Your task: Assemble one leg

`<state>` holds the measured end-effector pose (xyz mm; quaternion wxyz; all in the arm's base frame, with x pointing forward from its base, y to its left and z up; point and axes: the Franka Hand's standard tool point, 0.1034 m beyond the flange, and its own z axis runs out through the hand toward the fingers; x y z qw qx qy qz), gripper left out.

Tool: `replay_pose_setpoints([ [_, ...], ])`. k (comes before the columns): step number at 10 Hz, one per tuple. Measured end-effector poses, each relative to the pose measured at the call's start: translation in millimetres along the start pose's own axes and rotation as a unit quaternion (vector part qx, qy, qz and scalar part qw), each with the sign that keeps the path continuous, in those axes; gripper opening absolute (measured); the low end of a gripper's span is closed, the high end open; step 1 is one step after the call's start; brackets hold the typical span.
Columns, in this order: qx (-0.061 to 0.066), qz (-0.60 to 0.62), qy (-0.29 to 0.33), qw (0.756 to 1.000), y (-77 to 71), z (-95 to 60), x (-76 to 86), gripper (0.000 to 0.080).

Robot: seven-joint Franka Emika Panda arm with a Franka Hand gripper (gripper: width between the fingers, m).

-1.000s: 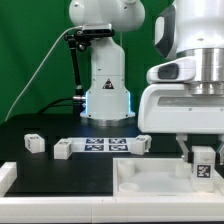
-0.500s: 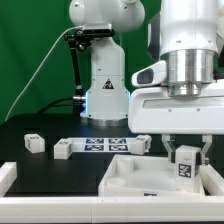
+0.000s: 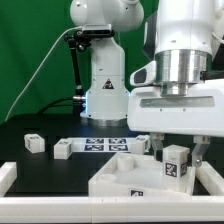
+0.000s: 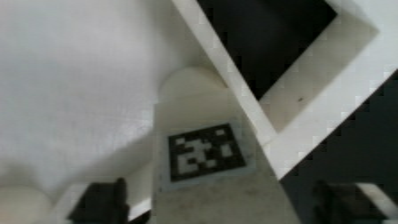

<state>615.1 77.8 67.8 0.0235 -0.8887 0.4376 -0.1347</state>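
Note:
My gripper (image 3: 176,158) is opening to let go of a leg (image 3: 177,165), a small white block with a black-and-white tag on its face, upright over the large white tabletop piece (image 3: 125,180). The tabletop piece sits tilted at the front, its near corner toward the exterior view's left. In the wrist view the leg (image 4: 210,150) fills the middle between my dark fingers (image 4: 98,200), with the tabletop's white rim (image 4: 267,80) behind it. Three more legs lie on the black table: one (image 3: 34,143), a second (image 3: 64,149) and a third (image 3: 141,144).
The marker board (image 3: 106,146) lies flat between the loose legs. The arm's white base (image 3: 106,85) stands behind it. A white rail (image 3: 6,178) edges the table at the front on the exterior view's left.
My gripper has moved toward the exterior view's left with the leg in it. The tabletop piece has slid and turned the same way.

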Motion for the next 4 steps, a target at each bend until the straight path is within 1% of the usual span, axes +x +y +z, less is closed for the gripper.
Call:
replay_pose_setpoints([
  [1, 0.000, 0.000, 0.000, 1.000, 0.0, 0.0, 0.0, 0.0626],
  [4, 0.000, 0.000, 0.000, 1.000, 0.1, 0.1, 0.0, 0.0648],
])
